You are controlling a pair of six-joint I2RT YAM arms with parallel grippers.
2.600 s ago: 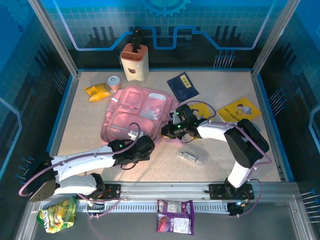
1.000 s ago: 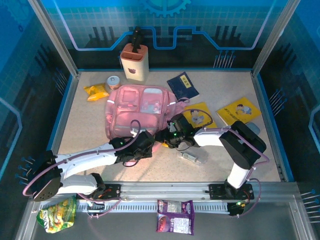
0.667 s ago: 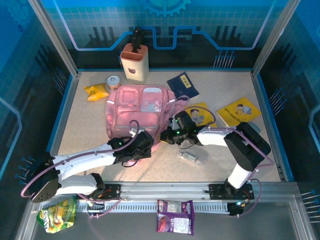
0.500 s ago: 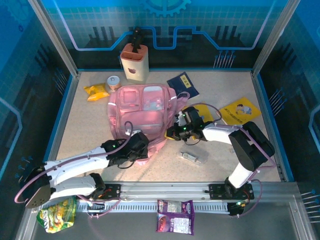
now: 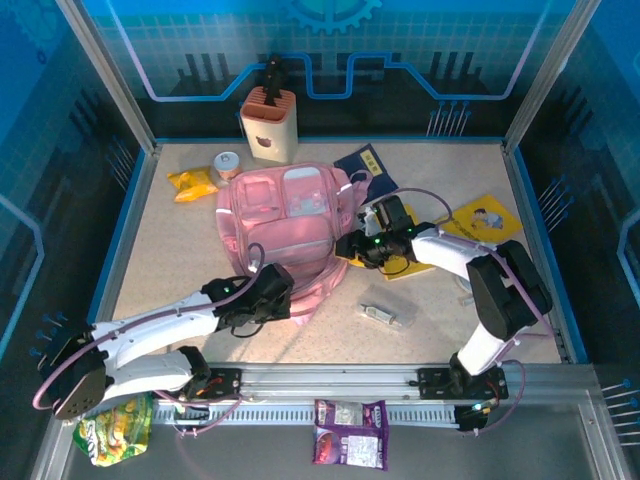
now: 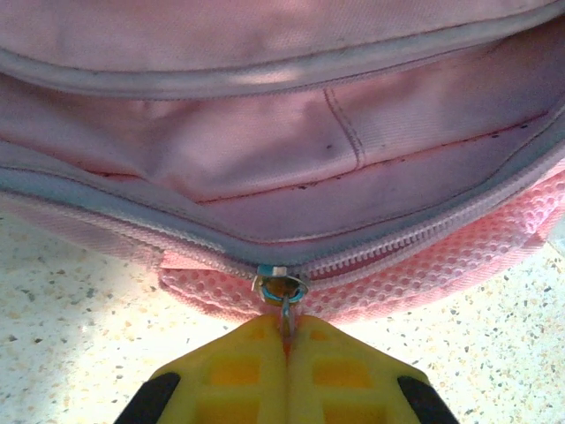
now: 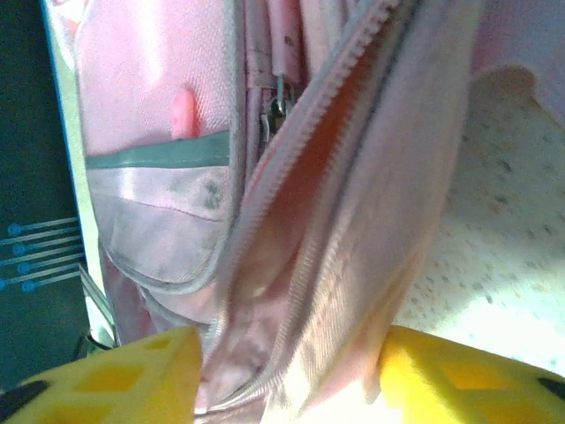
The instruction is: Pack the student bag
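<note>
1. The student bag (image 5: 288, 225) is lying flat in the middle of the table (image 5: 170, 265), pockets facing up and its near edge turned toward the arm bases.
2. The left gripper (image 6: 284, 331) is pinching the zip pull (image 6: 282, 290) at that near edge, with the yellow fingers pressed together on the metal tab.
3. The right gripper (image 7: 287, 358) is open around a fold of pink cloth beside the zip track on the bag's right side, one finger to each side of the fabric.
4. The step in hand appears to be opening the main compartment. One arm is open around the soft cloth while the other is holding the slider's pull, and pale lining is already showing behind the parted teeth.
5. The next move likely calls for drawing the slider along the line of the teeth rather than upward. The right gripper needs to close on the cloth again to hold it taut, or the limp bag could slide across the table.
6. A dark blue booklet (image 5: 365, 166) and a yellow book (image 5: 485, 218) are lying nearby, seemingly waiting to be packed.
</note>
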